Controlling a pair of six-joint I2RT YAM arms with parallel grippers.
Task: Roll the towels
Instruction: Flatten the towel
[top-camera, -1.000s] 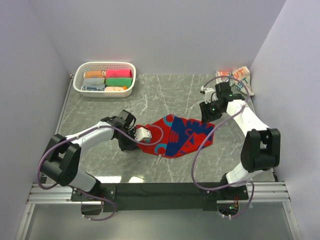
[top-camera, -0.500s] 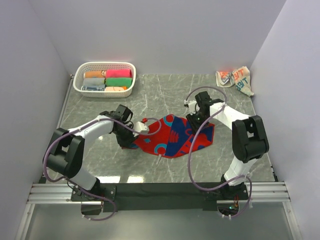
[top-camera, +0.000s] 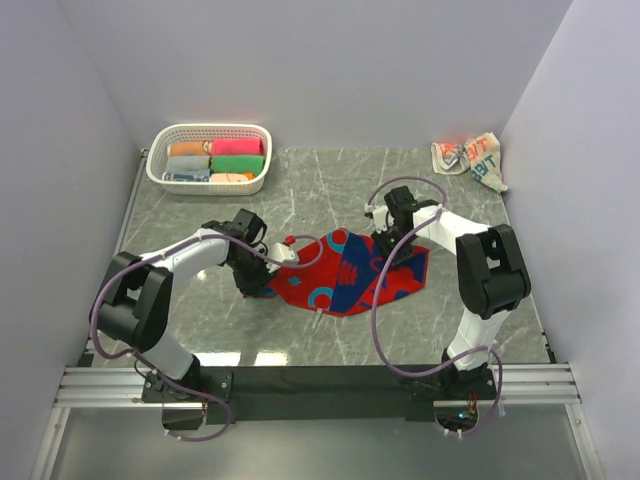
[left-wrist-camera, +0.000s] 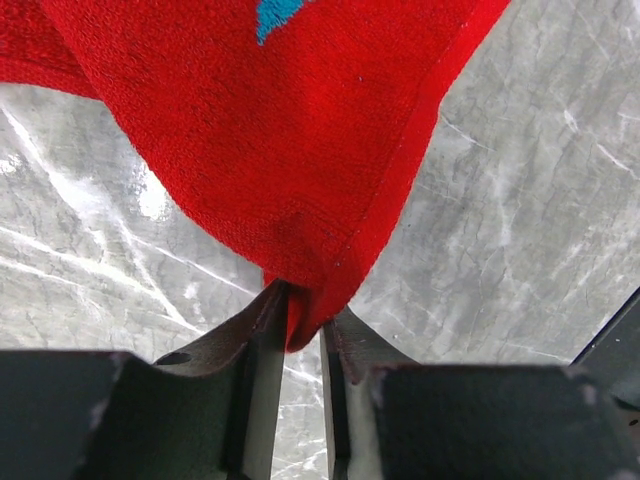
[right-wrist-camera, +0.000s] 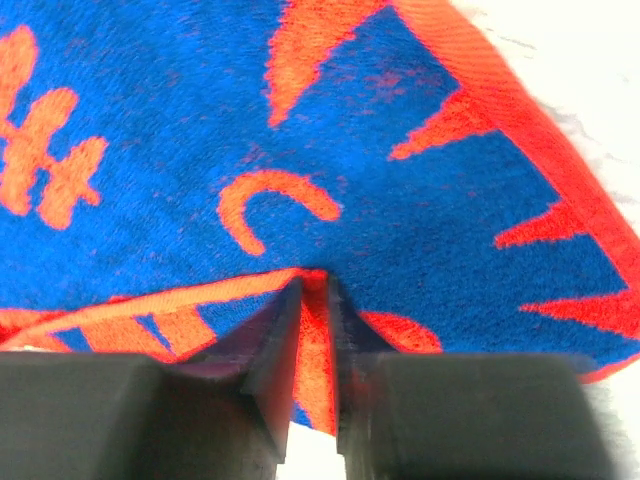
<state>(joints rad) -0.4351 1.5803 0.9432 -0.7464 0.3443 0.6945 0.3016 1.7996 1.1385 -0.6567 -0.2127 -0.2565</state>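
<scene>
Colours: red/blue towel mid-table, cream one far right.
red towel: red left part with pale blue rings, blue right end with orange-red print, red hem. cream towel: orange-red letters, teal patch. table: grey-green marble, white veins. basket: white lattice. rolls inside it: orange, pink-red, green, grey-blue, peach.

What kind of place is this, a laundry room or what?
Probably a robot test cell, not a home: plain white walls box in a marble-look tabletop, two arms bolt to a metal rail, and a basket holds rolled towels.
</scene>
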